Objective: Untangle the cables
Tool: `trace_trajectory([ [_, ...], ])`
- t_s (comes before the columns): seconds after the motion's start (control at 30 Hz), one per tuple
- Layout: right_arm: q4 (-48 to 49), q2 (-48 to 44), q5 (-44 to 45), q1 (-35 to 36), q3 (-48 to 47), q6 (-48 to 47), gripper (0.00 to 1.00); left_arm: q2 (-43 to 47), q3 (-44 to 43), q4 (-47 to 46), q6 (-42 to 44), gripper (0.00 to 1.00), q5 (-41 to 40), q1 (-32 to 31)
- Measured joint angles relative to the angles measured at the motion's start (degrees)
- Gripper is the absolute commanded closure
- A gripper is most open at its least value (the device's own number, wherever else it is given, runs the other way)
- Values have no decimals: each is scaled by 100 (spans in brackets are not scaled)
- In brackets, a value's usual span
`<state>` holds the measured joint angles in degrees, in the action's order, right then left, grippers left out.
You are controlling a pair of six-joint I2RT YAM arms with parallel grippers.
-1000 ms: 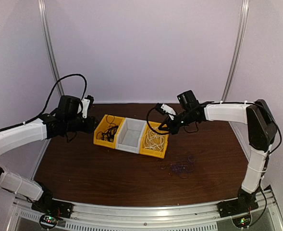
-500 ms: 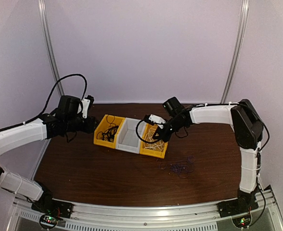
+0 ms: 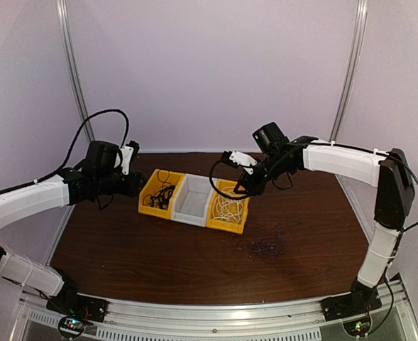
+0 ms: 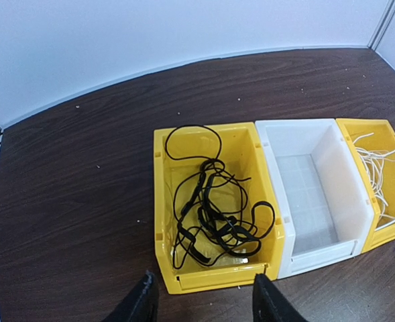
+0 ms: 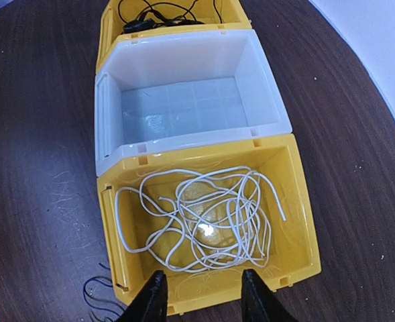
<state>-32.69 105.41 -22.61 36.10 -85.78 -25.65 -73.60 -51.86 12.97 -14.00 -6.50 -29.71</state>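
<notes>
Right tool (image 5: 198,303): released, jaws apart, empty, hanging over the right yellow bin (image 5: 306,201).
Left tool (image 4: 200,303): released, empty, at the near edge of the left yellow bin (image 4: 159,201).
White cable (image 5: 207,225): loose coil in the right bin; light, limp; hook an outer loop.
Black cables (image 4: 214,215): knotted heap in the left bin; soft, likely to snag.
Purple cable (image 3: 267,248): small tangle on the surface (image 3: 159,249), near and right of the bins; very thin, so pinch a raised strand.

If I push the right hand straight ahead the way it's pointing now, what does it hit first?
Most likely the white cable coiled in the yellow bin: the open right hand points down into it, nothing in between. Depth is unclear, so the bin's near wall might catch a finger.
</notes>
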Motion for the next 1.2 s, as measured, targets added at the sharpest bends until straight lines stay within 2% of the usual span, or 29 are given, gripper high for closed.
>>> trace_trajectory([
  [0.23, -229, -723, 138, -13, 238, -39, 57, -37, 0, 0, 4, 50, 149, 0],
  [0.37, -315, -1320, 173, -149, 970, -199, 61, -26, 20, -94, 50, 48, 581, -2],
  [0.5, -619, -1886, 26, -588, 1735, -584, 62, 181, 227, -428, 125, 48, 1287, -125],
  [0.7, -949, -2457, -129, -1335, 2715, -1023, 62, 496, 308, -852, 210, 47, 1862, -922],
  [0.97, -1086, -2935, -140, -1357, 3348, -1351, 63, 223, 306, -1539, 146, 48, 1823, -2111],
  [1.2, -1102, -3025, -214, -1305, 3661, -1777, 60, -278, 306, -1808, 13, 47, 1637, -2538],
])
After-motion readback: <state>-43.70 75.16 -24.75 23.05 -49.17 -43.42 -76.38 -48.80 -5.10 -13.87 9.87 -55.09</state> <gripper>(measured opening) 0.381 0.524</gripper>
